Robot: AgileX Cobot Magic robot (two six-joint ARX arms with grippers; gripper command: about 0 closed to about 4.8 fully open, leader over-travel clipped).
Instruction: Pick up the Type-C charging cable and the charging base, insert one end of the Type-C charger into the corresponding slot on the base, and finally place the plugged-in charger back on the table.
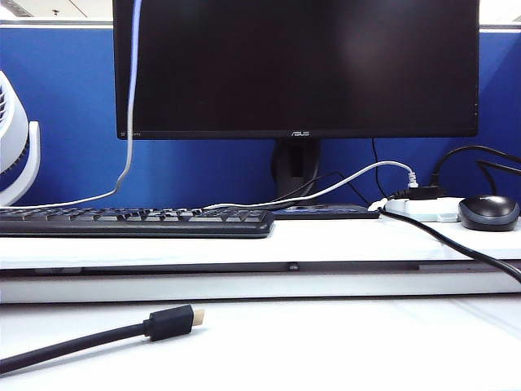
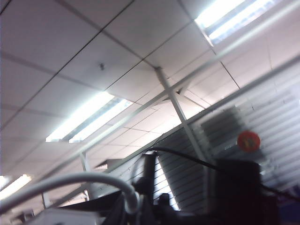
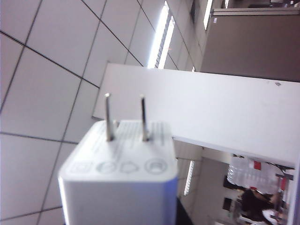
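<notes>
Pincer on the right arm holds the base (image 3: 119, 178) aloft before its wrist camera; the fingers are hidden behind the block. The base is a white, round-edged box with two metal prongs (image 3: 108, 117) standing from its end face, grey marks printed below them, and ceiling tiles behind it.

The left pincer (image 2: 140, 211) is dark, blurred and closed tight. The cable (image 2: 70, 180) bends in an arc into it, thin, smooth and white, also against the ceiling. In the exterior view neither pincer shows; the cable (image 1: 129, 98) hangs down in front of the monitor (image 1: 293, 65) and trails off left above the keyboard (image 1: 130, 221).

On the worktop (image 1: 326, 350) lies a thick black cable (image 1: 81, 342) with a gold-tipped plug. The shelf (image 1: 326, 240) behind carries the keyboard, a power strip (image 1: 423, 210) with a black plug in it, and a mouse (image 1: 488, 212). A white fan (image 1: 12, 138) stands at the left edge.
</notes>
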